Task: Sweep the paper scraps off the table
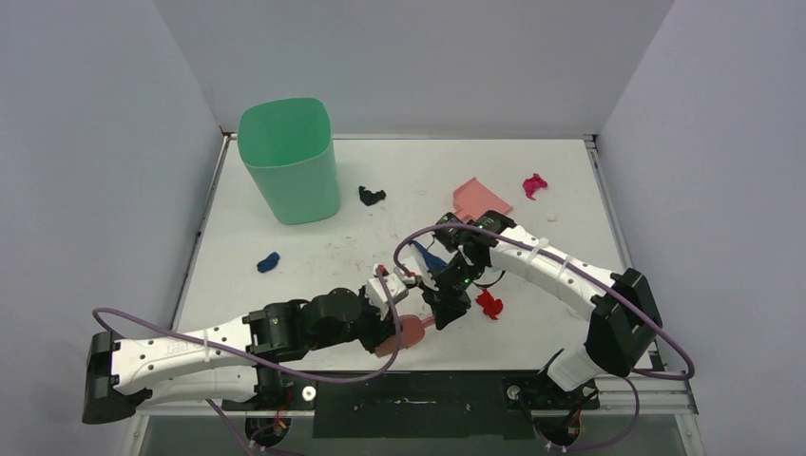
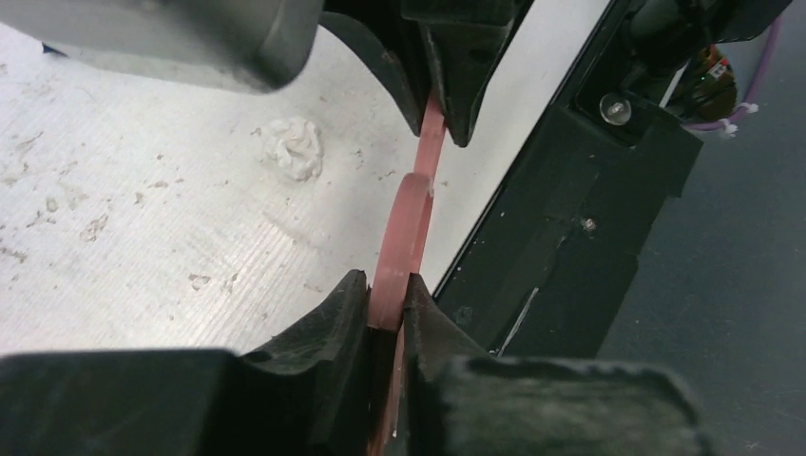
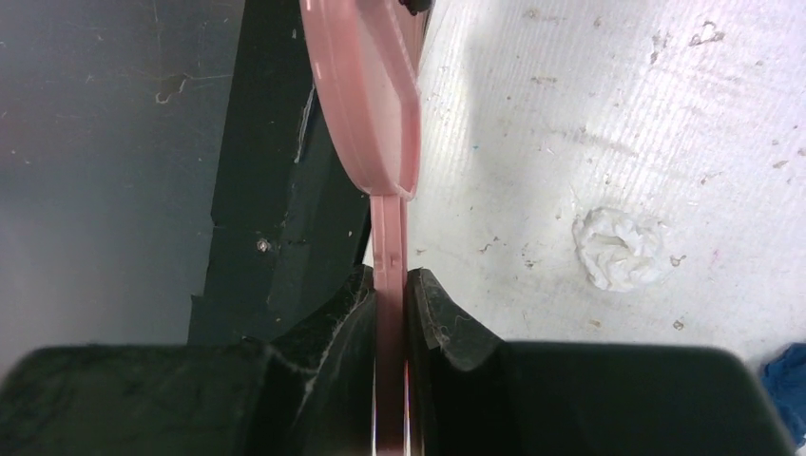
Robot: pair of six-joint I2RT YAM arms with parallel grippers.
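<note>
Both grippers hold one pink brush (image 1: 414,332) well above the table (image 1: 314,285) near its front edge. My left gripper (image 1: 397,319) (image 2: 388,299) is shut on the brush's wide flat end (image 3: 366,95). My right gripper (image 1: 442,309) (image 3: 392,285) is shut on its narrow stem (image 2: 432,142). Paper scraps lie scattered: red (image 1: 489,304) beside the right gripper, magenta (image 1: 534,185), black (image 1: 372,196), dark blue (image 1: 268,262), blue (image 1: 430,256) and white (image 2: 295,147) (image 3: 623,249).
A green bin (image 1: 290,161) stands at the back left. A pink dustpan (image 1: 478,199) lies behind the right arm. The table's black front rail (image 2: 570,218) runs right under the brush. Grey walls close in three sides.
</note>
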